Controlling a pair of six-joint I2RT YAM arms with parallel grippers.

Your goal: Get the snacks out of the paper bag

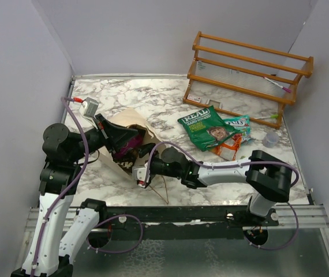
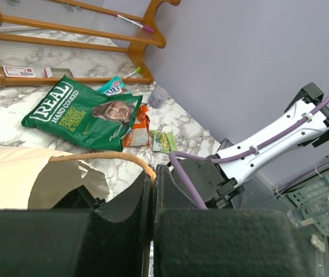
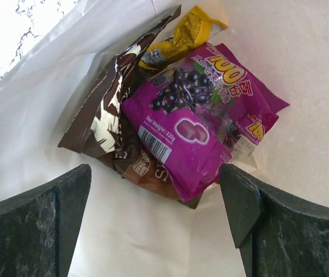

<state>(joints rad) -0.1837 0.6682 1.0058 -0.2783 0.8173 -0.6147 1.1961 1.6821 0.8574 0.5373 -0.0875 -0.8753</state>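
The paper bag (image 1: pixel 131 120) lies on its side with its mouth held up by my left gripper (image 1: pixel 131 142). In the left wrist view that gripper (image 2: pixel 153 174) is shut on the bag's brown cord handle (image 2: pixel 104 156). My right gripper (image 1: pixel 143 171) stands open at the bag's mouth. Its wrist view looks inside, where a magenta-purple packet (image 3: pixel 199 130) lies over a dark brown packet (image 3: pixel 101 124), with a yellow packet (image 3: pixel 190 32) behind; the open gripper (image 3: pixel 156 187) is just short of them. Outside lie the green bag (image 1: pixel 206 127), an orange packet (image 2: pixel 138 130) and a light-green packet (image 2: pixel 163 140).
An orange wooden rack (image 1: pixel 248 72) stands at the back right. A clear plastic cup (image 1: pixel 270 139) sits to the right of the removed snacks. Purple walls close in the marble table (image 1: pixel 153 98) on the left, back and right.
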